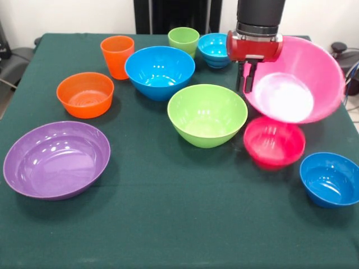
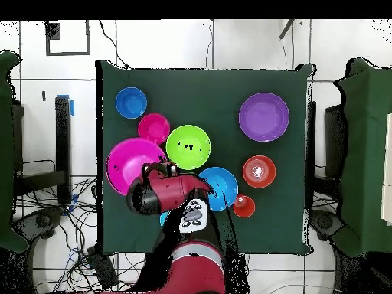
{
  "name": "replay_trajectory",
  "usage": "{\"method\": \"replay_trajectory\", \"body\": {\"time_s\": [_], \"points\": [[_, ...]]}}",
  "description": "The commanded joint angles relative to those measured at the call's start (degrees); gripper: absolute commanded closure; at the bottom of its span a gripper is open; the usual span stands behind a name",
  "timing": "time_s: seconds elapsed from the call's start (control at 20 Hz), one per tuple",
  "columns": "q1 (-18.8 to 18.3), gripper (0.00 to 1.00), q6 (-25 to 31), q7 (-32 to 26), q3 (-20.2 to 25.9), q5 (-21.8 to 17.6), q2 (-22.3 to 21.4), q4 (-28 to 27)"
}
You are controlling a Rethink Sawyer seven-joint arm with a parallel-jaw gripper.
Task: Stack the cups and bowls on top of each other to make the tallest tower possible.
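Gripper: the gripper [image 1: 249, 78] gripped the rim of the pink bowl [image 1: 305, 73], its dark fingers clamped on the near-left edge
Pink bowl: was tilted steeply, opening toward the front camera, lifted above the red bowl [image 1: 274, 142]
Red bowl: sat on the table [image 1: 168, 224], just in front of the pink one
Lime green bowl [image 1: 207, 114]: stood mid-table, beside the large blue bowl [image 1: 160, 72]
Small blue bowls: one [image 1: 330, 179] sat at the front right, another [image 1: 213, 49] at the back behind the arm
Cups: the orange cup [image 1: 118, 56] and green cup [image 1: 183, 40] stood upright at the back
Others: the orange bowl [image 1: 85, 94] and purple bowl [image 1: 56, 158] sat apart on the left
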Motion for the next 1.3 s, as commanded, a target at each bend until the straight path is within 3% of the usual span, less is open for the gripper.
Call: {"method": "replay_trajectory", "body": {"time_s": [0.05,0.2,1.3], "points": [[-2.4,1.00,-2.5,6.5,7.4,-1.8,2.6,2.7],[-3.9,1.00,-2.8,6.1,9.2,-2.4,2.4,3.4],[-4.5,1.00,-1.0,5.0,10.1,-2.4,2.0,3.3]]}}
